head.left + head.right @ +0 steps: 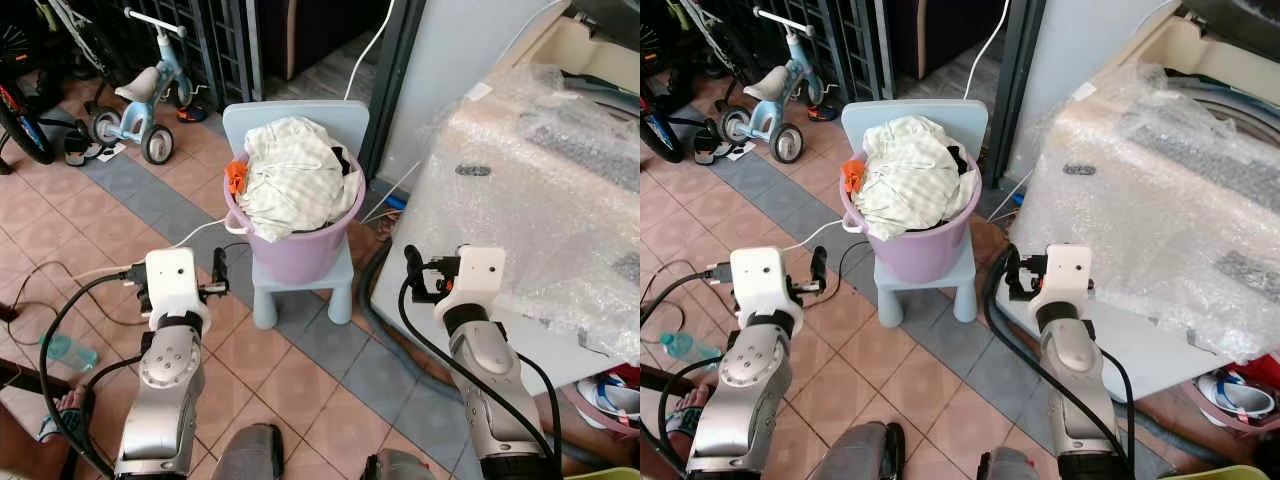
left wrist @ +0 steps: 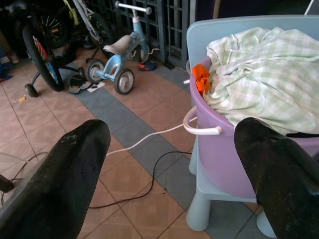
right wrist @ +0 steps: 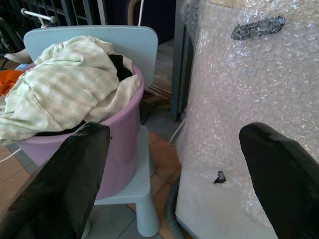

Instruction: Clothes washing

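Clothes [image 1: 292,180] for the washing are all in the purple bucket [image 1: 300,250], heaped above its rim: a pale green checked cloth lies on top, with something dark under it at the right side and an orange piece [image 2: 201,78] at the left rim. The bucket stands on a small light blue chair [image 1: 300,290], on the tiled floor, directly in front of the robot. To the robot's right stands the washing machine [image 1: 540,200], wrapped in bubble plastic; its top is near the upper edge of the head views, and I cannot tell whether the lid is open. The left gripper [image 1: 218,272] is raised just beside the bucket at its left, not touching it, and its two black fingers [image 2: 65,174] are wide apart with nothing between them. The right gripper [image 1: 412,268] is raised between the chair and the machine, also with its fingers [image 3: 65,179] spread apart and empty. In my judgement the task is at its very beginning: no garment is lifted, none is in the machine as far as can be seen, and the heap looks untouched. What is left is almost everything: to take the clothes out of the bucket, bring them to the machine and put them inside. A white cable [image 2: 144,142] and a dark cable lie on the floor near the chair, and a child's tricycle [image 1: 145,100] stands well apart behind.
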### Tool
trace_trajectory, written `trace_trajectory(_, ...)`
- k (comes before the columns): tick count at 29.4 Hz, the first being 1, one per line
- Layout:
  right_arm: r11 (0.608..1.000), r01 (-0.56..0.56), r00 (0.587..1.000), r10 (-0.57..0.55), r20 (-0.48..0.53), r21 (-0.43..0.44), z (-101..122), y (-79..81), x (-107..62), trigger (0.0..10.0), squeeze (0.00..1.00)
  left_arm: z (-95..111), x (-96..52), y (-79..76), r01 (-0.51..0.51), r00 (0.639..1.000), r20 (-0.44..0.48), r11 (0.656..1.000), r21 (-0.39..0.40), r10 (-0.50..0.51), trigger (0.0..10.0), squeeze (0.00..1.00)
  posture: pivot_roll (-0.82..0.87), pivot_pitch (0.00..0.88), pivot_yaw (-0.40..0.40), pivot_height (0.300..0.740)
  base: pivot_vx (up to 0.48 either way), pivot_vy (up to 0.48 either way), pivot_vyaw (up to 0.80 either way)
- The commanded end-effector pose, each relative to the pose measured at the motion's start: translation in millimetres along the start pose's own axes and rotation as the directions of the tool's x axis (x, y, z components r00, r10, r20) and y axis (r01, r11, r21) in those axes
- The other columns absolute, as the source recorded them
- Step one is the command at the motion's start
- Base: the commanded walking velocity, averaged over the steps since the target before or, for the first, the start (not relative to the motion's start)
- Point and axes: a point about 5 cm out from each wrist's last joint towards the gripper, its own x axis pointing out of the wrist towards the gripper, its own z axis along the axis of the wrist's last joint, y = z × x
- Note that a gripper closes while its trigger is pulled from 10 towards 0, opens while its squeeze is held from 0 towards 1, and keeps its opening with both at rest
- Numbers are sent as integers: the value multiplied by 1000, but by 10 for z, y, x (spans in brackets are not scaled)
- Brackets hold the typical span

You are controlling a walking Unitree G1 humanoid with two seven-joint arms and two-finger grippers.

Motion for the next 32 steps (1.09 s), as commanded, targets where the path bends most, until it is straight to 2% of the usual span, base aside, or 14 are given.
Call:
trace_trajectory(1,999,34,999,-34,-16,-3,-36,-77,-25,10000,0,-37,-28,-46,17,1000,-14,1000,1,-17,10000,0,76,122,-9,740,0,315,0)
trace_trajectory(5,999,46,999,-46,4,-7,-6,-81,-12,10000,0,21,-34,-43,36,999,39,999,4,-36,10000,0,75,125,-4,740,0,0,0)
trace_trajectory(16,999,50,999,-50,7,-17,-1,-91,-5,10000,0,36,-36,-53,55,998,43,998,-26,-53,10000,0,72,131,-5,740,0,0,0)
trace_trajectory(32,999,32,999,-32,3,-35,-6,-81,4,10000,0,25,-47,-41,59,997,44,998,-35,-58,10000,0,74,130,-16,740,370,0,0)
